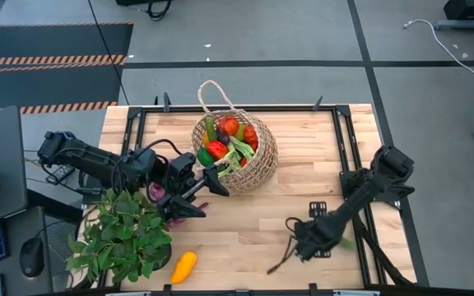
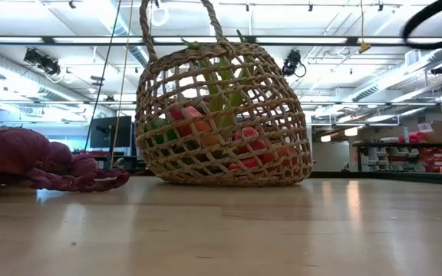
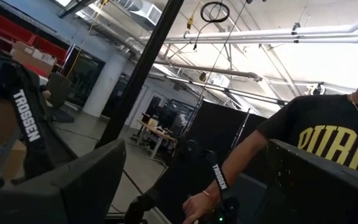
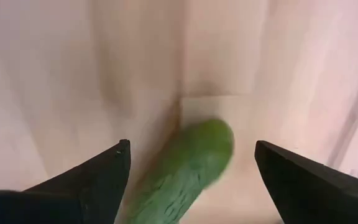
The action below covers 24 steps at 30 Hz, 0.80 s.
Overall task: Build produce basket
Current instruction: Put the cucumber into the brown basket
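Right arm reaches low over the wooden table (image 1: 245, 238), its right gripper (image 4: 188, 162) spread wide, pointing straight down, with one green cucumber (image 4: 182, 168) lying between the fingers, not clamped. Left arm stretches toward the round tan open-weave straw basket (image 1: 257, 168); the left gripper (image 1: 208, 182), fingers apart, sits just beside its rim. One yellow squash (image 1: 183, 266) lies well in front of it, beside one leafy potted plant (image 1: 122, 234).

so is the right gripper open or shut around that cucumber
Open: in the right wrist view the right gripper has its fingers spread wide, the cucumber lying between them on the table, ungripped.
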Tool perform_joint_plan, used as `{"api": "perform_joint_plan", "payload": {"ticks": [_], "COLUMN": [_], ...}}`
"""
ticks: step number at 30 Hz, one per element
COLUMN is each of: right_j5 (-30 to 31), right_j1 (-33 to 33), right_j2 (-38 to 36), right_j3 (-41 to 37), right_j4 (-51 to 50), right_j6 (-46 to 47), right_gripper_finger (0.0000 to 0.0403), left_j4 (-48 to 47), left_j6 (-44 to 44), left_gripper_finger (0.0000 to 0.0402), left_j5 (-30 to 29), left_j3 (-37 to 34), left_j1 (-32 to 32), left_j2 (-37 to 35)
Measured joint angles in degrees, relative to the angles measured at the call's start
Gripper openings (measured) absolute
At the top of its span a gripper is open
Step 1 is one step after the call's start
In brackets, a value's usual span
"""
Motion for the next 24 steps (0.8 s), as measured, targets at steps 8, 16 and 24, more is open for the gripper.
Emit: {"api": "perform_joint_plan", "payload": {"ticks": [8,16,24], "right_j5": [-7.81,-11.92,-12.89], "right_j1": [-2.54,0.81,6.12], "right_j2": [-2.65,-7.39,-7.50], "right_j3": [0.00,-0.64,-5.22], "right_j4": [-4.39,-3.44,2.91], "right_j6": [5.45,26.23,39.50], "right_gripper_finger": [0.0348,0.0348,0.0347], "left_j4": [0.03,0.05,-0.01], "left_j6": [-0.04,0.03,-0.03], "left_gripper_finger": [0.0396,0.0396,0.0396], "left_j5": [0.00,0.01,0.02], "left_j3": [0.00,0.00,0.00], "left_j1": [0.00,0.00,0.00], "left_j2": [0.00,0.00,0.00]}}
